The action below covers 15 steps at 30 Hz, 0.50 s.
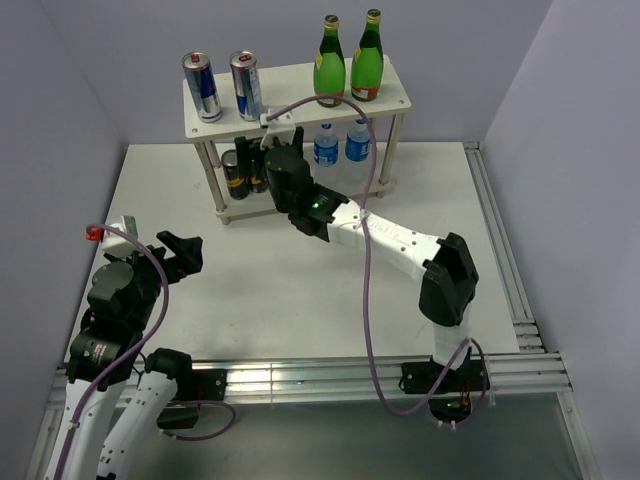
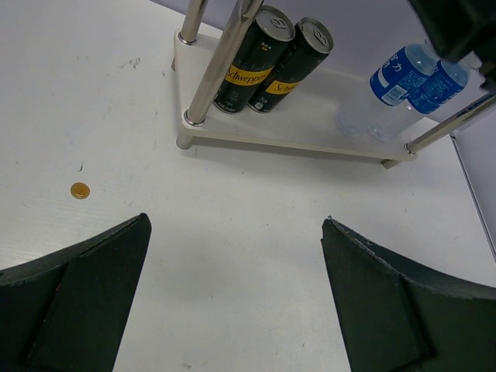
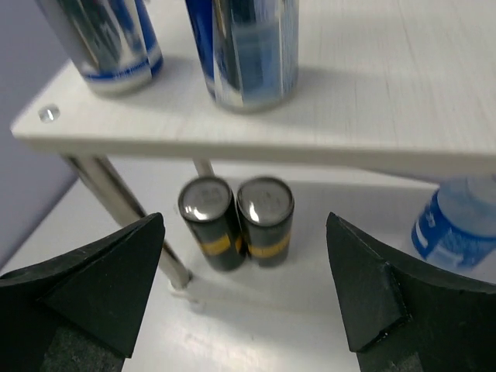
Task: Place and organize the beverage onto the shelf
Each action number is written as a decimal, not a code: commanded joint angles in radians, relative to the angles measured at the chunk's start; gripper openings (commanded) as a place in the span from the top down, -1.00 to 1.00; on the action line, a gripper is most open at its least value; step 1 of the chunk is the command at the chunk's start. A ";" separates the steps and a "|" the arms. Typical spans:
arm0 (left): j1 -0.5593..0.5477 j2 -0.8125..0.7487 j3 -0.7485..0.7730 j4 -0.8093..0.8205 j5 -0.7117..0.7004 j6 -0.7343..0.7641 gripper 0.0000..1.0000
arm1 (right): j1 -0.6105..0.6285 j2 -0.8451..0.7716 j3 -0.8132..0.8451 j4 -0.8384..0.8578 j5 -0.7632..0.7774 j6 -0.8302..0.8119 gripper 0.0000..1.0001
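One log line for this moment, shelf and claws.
top: blue cans, green bottles | bottom: black cans, water bottles | left claw: open | right claw: open, at shelf

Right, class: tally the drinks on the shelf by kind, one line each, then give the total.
Silver-blue cans: 2
Green glass bottles: 2
Black cans: 2
Water bottles: 2
Total: 8

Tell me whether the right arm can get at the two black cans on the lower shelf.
Probably yes. The open right hand faces the black cans from the front with nothing between; the shelf leg stands left of them and the upper board overhangs, so it should come in low.
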 commanded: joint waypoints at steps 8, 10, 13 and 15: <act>0.008 0.047 0.030 0.043 0.043 0.039 -0.99 | 0.192 -0.448 -0.456 -0.064 0.271 0.152 -0.79; 0.008 0.065 0.043 0.072 0.078 0.041 -0.99 | 0.233 -0.591 -0.562 -0.176 0.271 0.293 -0.84; 0.007 0.117 0.099 0.105 0.139 0.036 -0.99 | 0.320 -0.784 -0.722 -0.224 0.357 0.330 -0.93; 0.007 0.136 0.167 0.126 0.198 0.035 -0.99 | 0.403 -0.874 -0.772 -0.288 0.423 0.327 -0.98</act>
